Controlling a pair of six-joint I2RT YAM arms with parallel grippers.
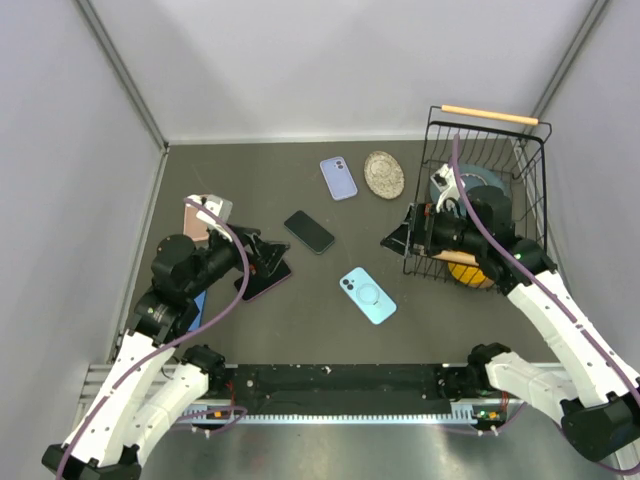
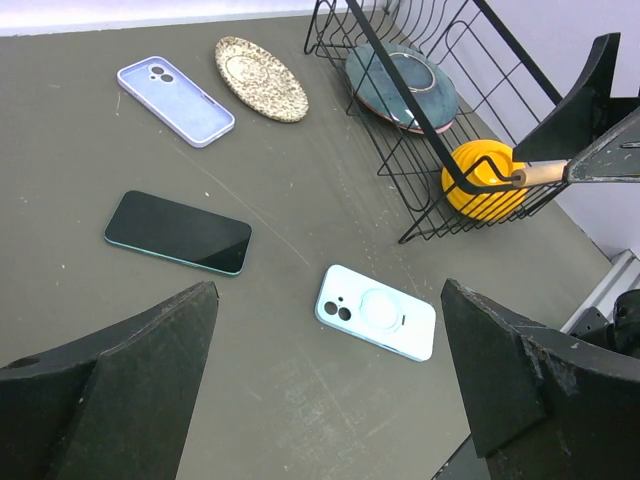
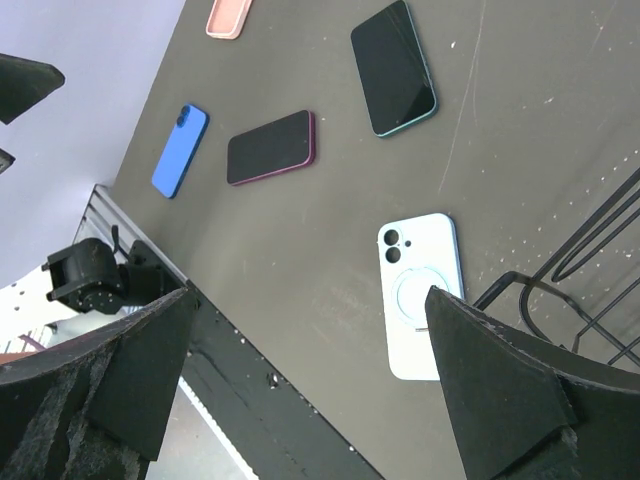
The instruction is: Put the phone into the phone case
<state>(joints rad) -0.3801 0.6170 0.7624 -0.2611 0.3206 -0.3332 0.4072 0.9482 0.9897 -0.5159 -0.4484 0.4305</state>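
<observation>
top view: nothing of the task is done yet. the black phone [image 1: 308, 231] lies flat on the desk [image 1: 250, 180] near the middle. the light blue case [image 1: 367, 295] lies apart from it, closer to the arms and a little to the right. your left pincer [image 1: 265, 262] hangs over a maroon phone [image 1: 272, 284] on the left, and your right pincer [image 1: 398, 238] sits close to the wire basket [image 1: 485, 115]. a lavender case [image 1: 338, 178] and a speckled plate [image 1: 384, 173] lie at the far side.

left wrist view: the left pincer is spread wide, its fingers [image 2: 110, 400] at either edge of the frame with nothing between them. the black phone and the light blue case lie ahead of it, neither of them touched.

right wrist view: the right pincer is spread too and holds nothing. the light blue case shows its camera cutout and ring, so it seems to lie back up. a blue phone [image 3: 180, 150] and a pink case [image 3: 229, 15] lie further off.

i take the black phone and the light blue case for the pair, though i cannot be sure. all of it is left to you: grasp the phone, likely turn the case open side up, then seat the phone in it.
</observation>
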